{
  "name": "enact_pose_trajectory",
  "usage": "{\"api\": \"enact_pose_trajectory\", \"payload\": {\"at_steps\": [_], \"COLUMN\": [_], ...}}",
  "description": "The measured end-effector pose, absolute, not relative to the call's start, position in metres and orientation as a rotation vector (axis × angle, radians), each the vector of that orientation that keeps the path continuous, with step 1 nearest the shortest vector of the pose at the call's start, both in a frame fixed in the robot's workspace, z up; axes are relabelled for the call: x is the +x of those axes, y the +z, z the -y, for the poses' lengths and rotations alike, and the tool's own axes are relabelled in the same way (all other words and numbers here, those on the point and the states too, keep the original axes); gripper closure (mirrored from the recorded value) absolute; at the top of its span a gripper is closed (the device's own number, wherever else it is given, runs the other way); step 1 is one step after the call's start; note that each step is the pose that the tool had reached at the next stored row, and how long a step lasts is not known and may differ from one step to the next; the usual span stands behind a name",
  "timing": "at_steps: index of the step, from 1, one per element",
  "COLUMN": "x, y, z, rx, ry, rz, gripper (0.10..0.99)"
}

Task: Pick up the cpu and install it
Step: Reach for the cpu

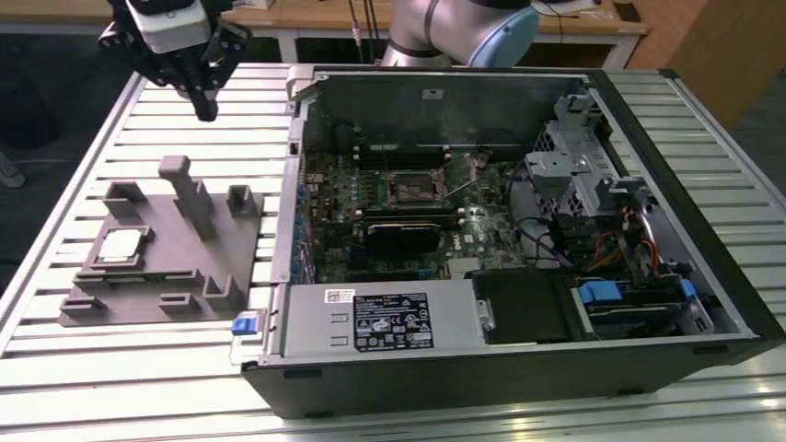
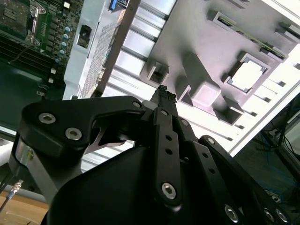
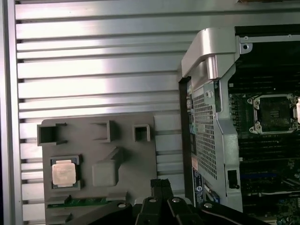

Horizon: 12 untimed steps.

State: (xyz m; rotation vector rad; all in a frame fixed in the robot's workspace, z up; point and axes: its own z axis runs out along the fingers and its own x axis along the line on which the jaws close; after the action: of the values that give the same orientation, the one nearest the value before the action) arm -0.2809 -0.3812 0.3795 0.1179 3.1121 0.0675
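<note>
A big metal table (image 1: 123, 387) takes up most of the space. Its top is made of long silver strips with thin dark lines between them. Light shines down on the strips, and in the first wrist view they glow almost white. Behind the table in the exterior view stands a wooden desk (image 1: 307, 14) with a white frame under it. Dark cords (image 1: 356, 23) hang down near the desk. A brown wooden board (image 1: 719, 46) stands at the exterior view's right. The floor (image 1: 37, 101) at the exterior view's left is dark. In the second wrist view, a bunch of cords (image 2: 281, 140) lies past the table's edge.
</note>
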Motion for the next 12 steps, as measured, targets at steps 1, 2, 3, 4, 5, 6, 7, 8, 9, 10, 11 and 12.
{"api": "enact_pose_trajectory", "payload": {"at_steps": [1,2,3,4,5,6,7,8,9,10,11,12], "x": [-0.282,-0.284,-0.285,-0.287,-0.288,-0.29,-0.292,-0.294,-0.296,-0.298,-0.3,-0.301], "y": [0.379,0.378,0.378,0.377,0.377,0.376,0.376,0.375,0.375,0.374,0.373,0.373], "z": [0.381,0.381,0.381,0.381,0.381,0.381,0.381,0.381,0.381,0.381,0.381,0.381], "rx": [0.118,0.118,0.118,0.118,0.118,0.118,0.118,0.118,0.118,0.118,0.118,0.118], "ry": [0.068,0.067,0.067,0.067,0.067,0.067,0.067,0.067,0.067,0.067,0.067,0.067], "rz": [-3.112,-3.112,-3.112,-3.112,-3.112,-3.112,-3.112,-3.112,-3.112,-3.112,-3.112,-3.112], "gripper": [0.98,0.98,0.98,0.98,0.98,0.98,0.98,0.98,0.98,0.98,0.98,0.98]}}
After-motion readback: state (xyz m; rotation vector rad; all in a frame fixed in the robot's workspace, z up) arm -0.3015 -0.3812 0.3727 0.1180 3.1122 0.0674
